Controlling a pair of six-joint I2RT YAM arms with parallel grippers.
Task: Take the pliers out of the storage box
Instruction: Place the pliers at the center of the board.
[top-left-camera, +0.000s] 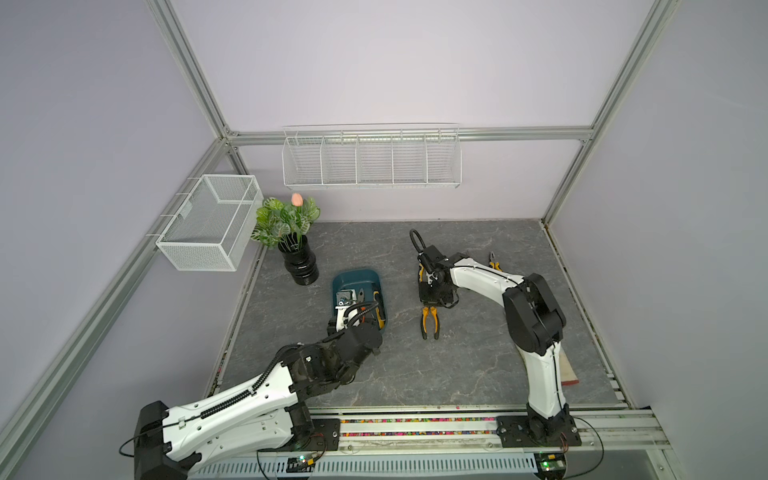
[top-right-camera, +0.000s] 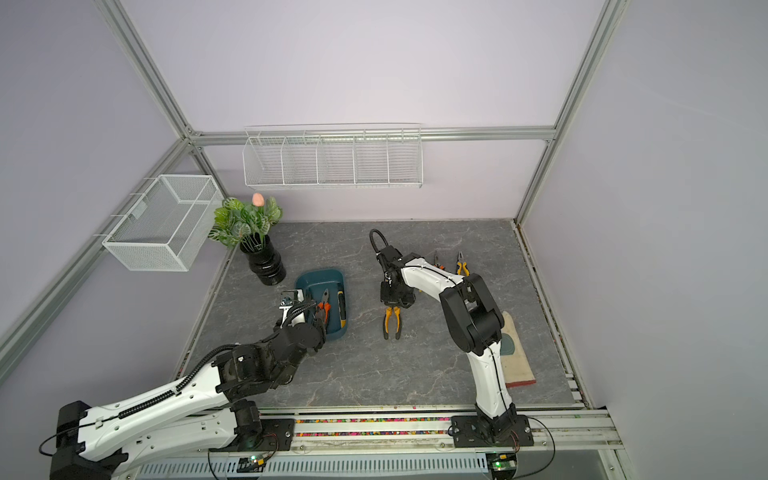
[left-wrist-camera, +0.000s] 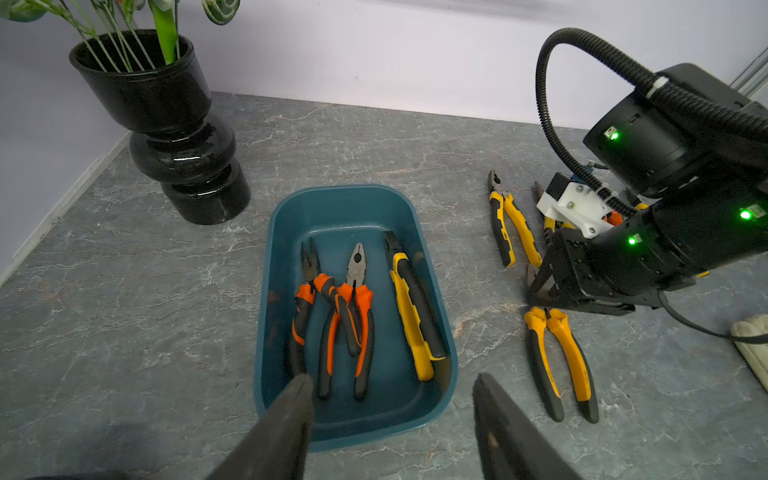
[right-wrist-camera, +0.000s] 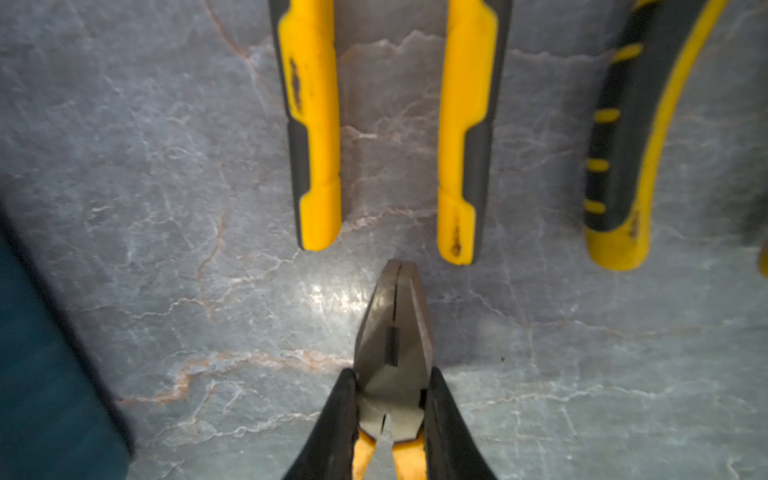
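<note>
Jaws of left gripper (left-wrist-camera: 392, 378) stood half apart, empty, over the near end of the box (left-wrist-camera: 345, 190). Three pliers (left-wrist-camera: 357, 291) lay inside, just ahead, long axes running away from it, noses far: two orange-handled, crossed; one yellow-black by the right-arm wall. Left arm nearer. Right gripper (right-wrist-camera: 392, 374) pinched a yellow pair (right-wrist-camera: 395, 324) by its head, outside, low at the table (right-wrist-camera: 166, 208).
</note>
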